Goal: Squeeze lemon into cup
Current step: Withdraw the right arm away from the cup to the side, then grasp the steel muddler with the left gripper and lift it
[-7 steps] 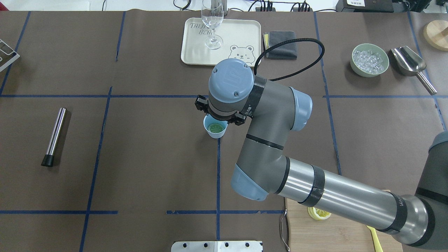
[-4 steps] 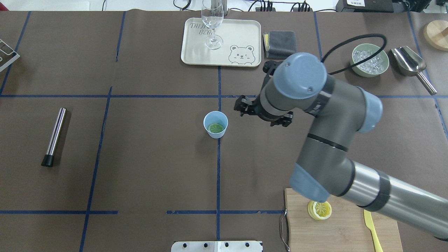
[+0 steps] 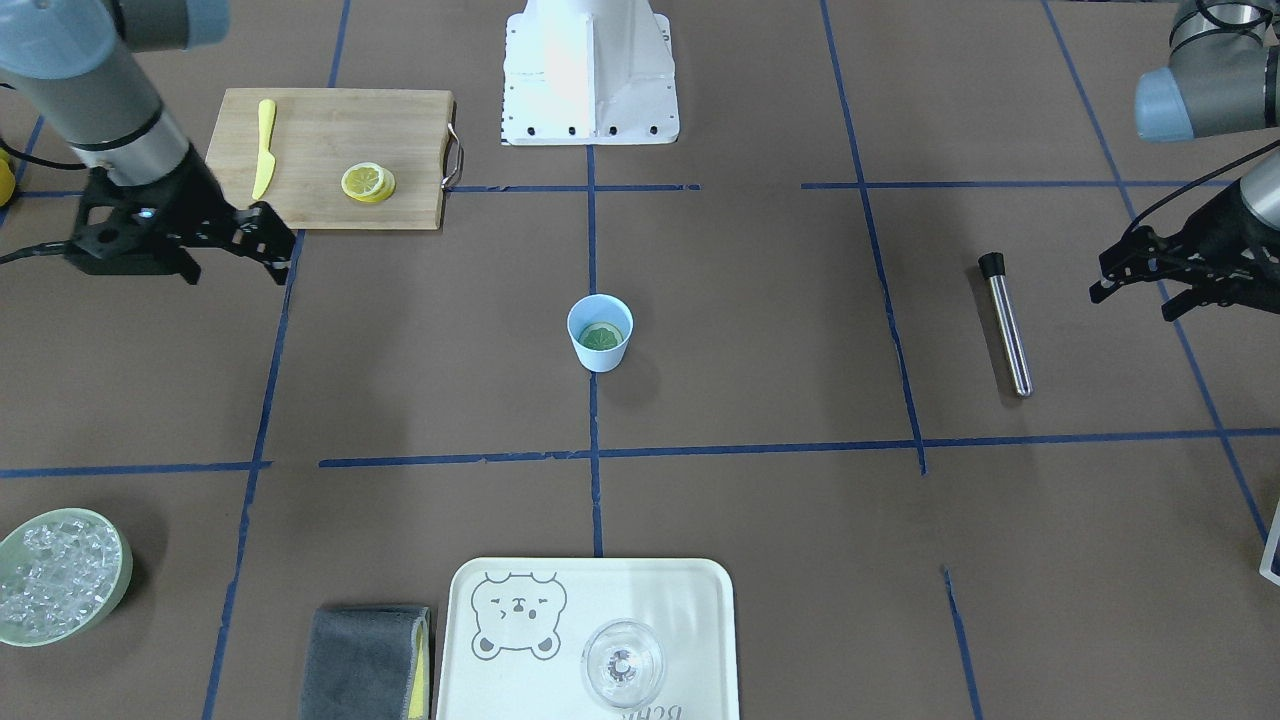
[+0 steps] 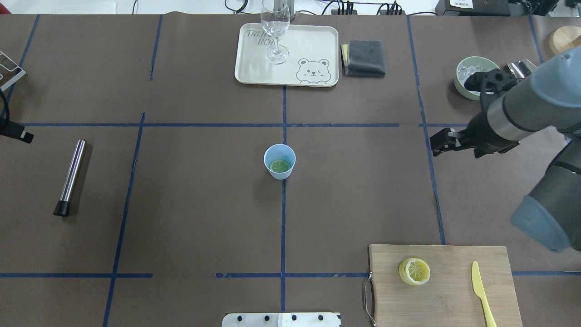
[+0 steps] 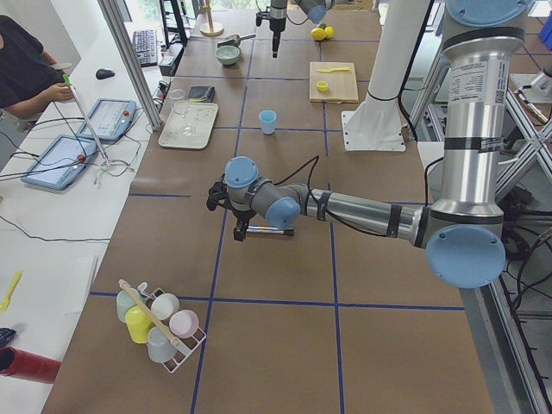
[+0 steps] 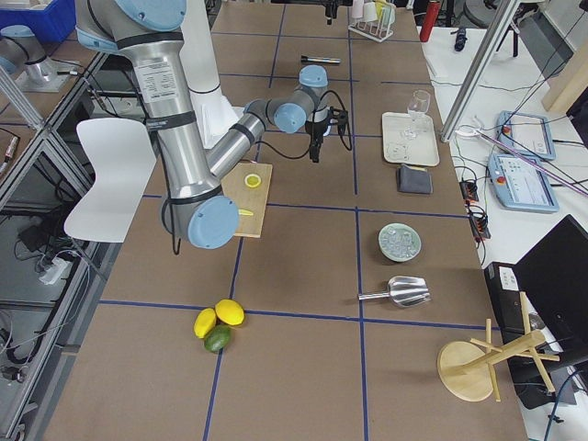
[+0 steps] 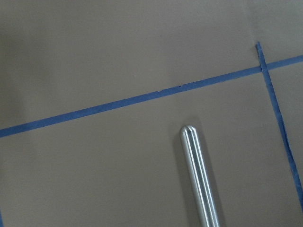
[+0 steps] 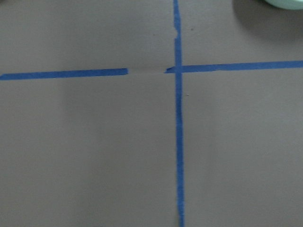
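One lemon [image 4: 280, 166] slice flat at bottom of cup [image 4: 284, 174], cup upright mid-desk on blue tape line. Right gripper [image 3: 236, 266] over bare desk [image 4: 195, 190] near ice bowl [image 4: 459, 86], well apart from cup, fingers [image 3: 274, 248] spread, empty. Left gripper [image 3: 1135, 300] just beside steel rod [image 3: 1005, 325], fingers [image 3: 1106, 285] spread, empty.

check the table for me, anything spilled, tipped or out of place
Nothing stands out. The cup stands upright with the lemon slice lying flat inside, the glass is upright on its tray, the other slices sit stacked on the cutting board, and no spill shows.
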Tool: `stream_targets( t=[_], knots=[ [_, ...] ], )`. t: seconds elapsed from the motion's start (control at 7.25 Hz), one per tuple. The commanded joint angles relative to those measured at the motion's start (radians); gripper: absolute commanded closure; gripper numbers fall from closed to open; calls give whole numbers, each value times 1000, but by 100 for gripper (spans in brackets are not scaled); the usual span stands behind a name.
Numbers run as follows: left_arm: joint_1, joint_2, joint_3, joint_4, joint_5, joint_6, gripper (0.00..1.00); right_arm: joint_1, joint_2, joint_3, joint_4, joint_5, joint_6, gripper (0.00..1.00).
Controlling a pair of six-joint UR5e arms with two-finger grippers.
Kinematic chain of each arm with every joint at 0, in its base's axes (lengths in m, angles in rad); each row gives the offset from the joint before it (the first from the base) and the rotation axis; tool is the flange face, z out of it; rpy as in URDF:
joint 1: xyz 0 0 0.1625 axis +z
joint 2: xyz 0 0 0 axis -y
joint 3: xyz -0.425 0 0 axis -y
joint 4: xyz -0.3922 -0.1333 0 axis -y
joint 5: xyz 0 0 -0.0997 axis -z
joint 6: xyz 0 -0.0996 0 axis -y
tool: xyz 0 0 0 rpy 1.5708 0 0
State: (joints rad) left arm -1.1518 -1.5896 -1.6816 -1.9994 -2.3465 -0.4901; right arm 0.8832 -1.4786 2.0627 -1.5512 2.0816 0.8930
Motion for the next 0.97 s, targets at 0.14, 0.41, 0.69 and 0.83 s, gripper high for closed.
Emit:
stream_targets(
  t=[0.14, 0.41, 0.69, 0.83],
  knots=[
    [125, -96, 135, 1, 45, -110, 0, 157, -155, -6, -1, 73, -307, 0],
    [185, -116, 172, -1, 123, -113, 3, 158, -160, -7, -3, 75, -307, 0],
    [192, -119, 178, 1, 127, -110, 11, 158, -160, -4, -1, 77, -307, 0],
    [193, -131, 184, 7, 130, -110, 27, 158, -160, -3, -1, 78, -307, 0]
  ],
)
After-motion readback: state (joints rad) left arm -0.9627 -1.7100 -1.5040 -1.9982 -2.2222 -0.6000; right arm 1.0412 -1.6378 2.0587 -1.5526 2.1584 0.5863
